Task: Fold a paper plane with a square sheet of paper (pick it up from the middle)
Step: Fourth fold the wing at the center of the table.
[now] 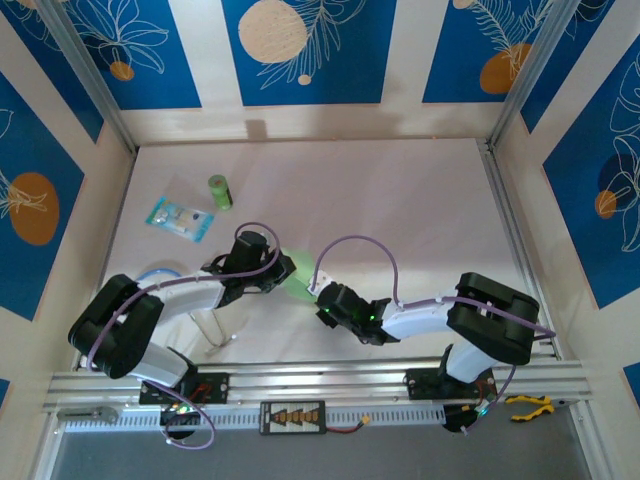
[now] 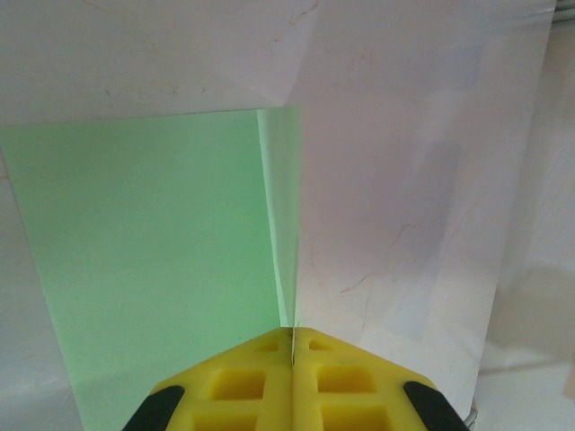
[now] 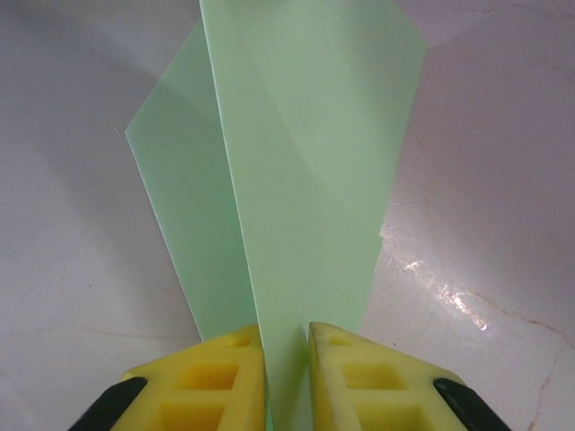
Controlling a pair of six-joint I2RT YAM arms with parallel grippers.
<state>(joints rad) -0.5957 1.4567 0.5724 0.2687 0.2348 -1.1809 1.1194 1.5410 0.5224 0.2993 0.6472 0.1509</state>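
Left claw (image 2: 293, 346) is clamped on, and right claw (image 3: 287, 346) is partly open around, the square sheet of paper (image 3: 305, 180) between them, already creased but apparently with most folds left.

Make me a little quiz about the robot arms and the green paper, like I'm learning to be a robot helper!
1. True or false: the left gripper and the right gripper both pinch the sheet of paper.
2. What is beside the clear packet? A) a small green cylinder B) a red cup C) a spoon
3. Which gripper's fingers are pressed closer together, left or right?
Key: 1 false; 2 A; 3 left.
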